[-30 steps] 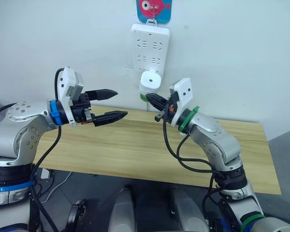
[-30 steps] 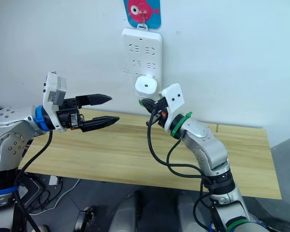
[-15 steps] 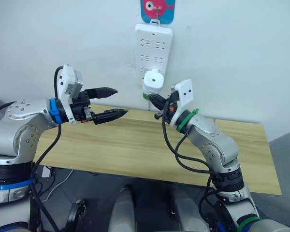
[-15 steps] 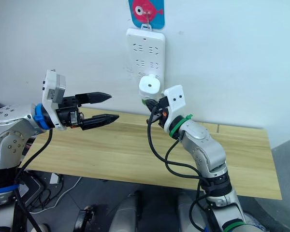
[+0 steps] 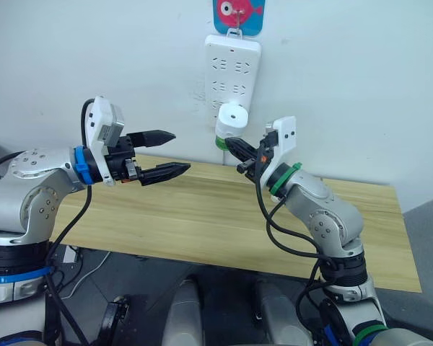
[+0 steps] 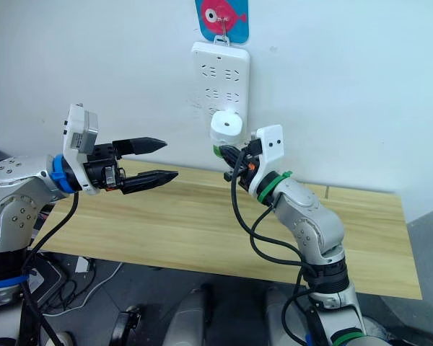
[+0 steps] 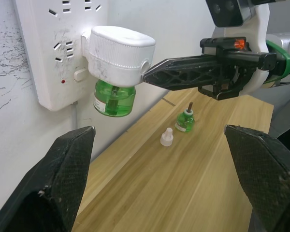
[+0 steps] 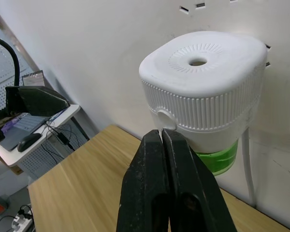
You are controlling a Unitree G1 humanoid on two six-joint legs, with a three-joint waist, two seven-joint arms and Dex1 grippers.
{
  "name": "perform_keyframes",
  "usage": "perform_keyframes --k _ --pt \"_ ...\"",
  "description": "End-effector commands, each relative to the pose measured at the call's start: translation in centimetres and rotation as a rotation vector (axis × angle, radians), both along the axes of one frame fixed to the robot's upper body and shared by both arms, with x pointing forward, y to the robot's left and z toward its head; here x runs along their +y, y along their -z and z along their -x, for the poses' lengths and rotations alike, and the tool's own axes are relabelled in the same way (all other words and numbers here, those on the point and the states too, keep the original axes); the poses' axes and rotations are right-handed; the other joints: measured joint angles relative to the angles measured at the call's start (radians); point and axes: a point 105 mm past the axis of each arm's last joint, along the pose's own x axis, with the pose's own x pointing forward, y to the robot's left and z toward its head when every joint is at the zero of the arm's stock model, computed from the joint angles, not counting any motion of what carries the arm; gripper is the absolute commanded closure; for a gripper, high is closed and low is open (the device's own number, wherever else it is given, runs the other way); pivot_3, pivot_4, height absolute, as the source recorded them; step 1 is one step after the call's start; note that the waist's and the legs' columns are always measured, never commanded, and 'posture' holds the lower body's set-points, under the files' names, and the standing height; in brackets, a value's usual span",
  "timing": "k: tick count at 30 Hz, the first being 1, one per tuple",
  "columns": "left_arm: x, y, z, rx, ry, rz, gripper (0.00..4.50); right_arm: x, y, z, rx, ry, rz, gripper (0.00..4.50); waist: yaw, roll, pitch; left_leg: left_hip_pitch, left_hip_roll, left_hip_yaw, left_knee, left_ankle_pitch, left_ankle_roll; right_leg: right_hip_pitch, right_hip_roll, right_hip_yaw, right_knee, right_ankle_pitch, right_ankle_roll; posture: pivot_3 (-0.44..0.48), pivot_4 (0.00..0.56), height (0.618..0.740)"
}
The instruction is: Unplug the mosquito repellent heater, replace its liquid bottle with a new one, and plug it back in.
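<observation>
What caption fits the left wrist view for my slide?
Small white rounded plastic heater plugged into the white wall power strip, shut right claw at its side, open left claw facing it.

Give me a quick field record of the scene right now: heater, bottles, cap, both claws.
heater: mosquito repellent heater sits against the power strip on the wall, apparently plugged in
fitted bottle: green bottle under the heater
loose bottle: capless green bottle with bare wick, upright on the table
cap: white cap on the table beside the loose bottle, apart from it
right claw: shut, holding nothing, tips at the heater's front
left claw: open, holding nothing, away from the wall
</observation>
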Motion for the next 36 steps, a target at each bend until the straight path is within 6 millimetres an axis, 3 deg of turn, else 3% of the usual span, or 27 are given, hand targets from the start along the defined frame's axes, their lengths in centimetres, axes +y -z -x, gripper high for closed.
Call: perform_keyframes --k 1,7,14,36 --pt "-0.2 -0.9 0.3 -0.033 0.013 -0.004 0.0 -1.9 -2.4 0.0 -0.082 0.076 -0.057 4.42 0.0 0.0 0.0 0.0 0.0 0.0 0.0 0.0 0.0 0.0 0.0 0.0 0.0 0.0 0.0 0.001 0.257 0.74" --pt "-0.2 -0.9 0.3 -0.036 0.012 -0.005 0.0 -0.4 -1.5 1.6 -0.054 -0.066 -0.009 4.42 0.0 0.0 0.0 0.0 0.0 0.0 0.0 0.0 0.0 0.0 0.0 0.0 0.0 0.0 0.0 0.001 0.257 0.74" --pt "-0.2 -0.8 0.3 -0.038 0.011 -0.006 0.0 0.2 -1.1 2.7 -0.049 -0.108 0.01 4.42 -0.002 0.0 0.0 0.0 0.0 -0.001 -0.004 0.0 0.0 -0.001 0.0 -0.001 -0.001 0.001 -0.002 0.007 0.249 0.74" --pt "-0.3 -0.8 0.3 -0.04 0.013 -0.012 0.0 0.6 -1.8 1.1 -0.094 -0.035 0.026 4.42 -0.004 0.0 0.0 0.0 0.0 0.0 -0.004 0.0 0.0 -0.001 0.0 -0.001 -0.001 0.001 -0.002 0.011 0.258 0.74"
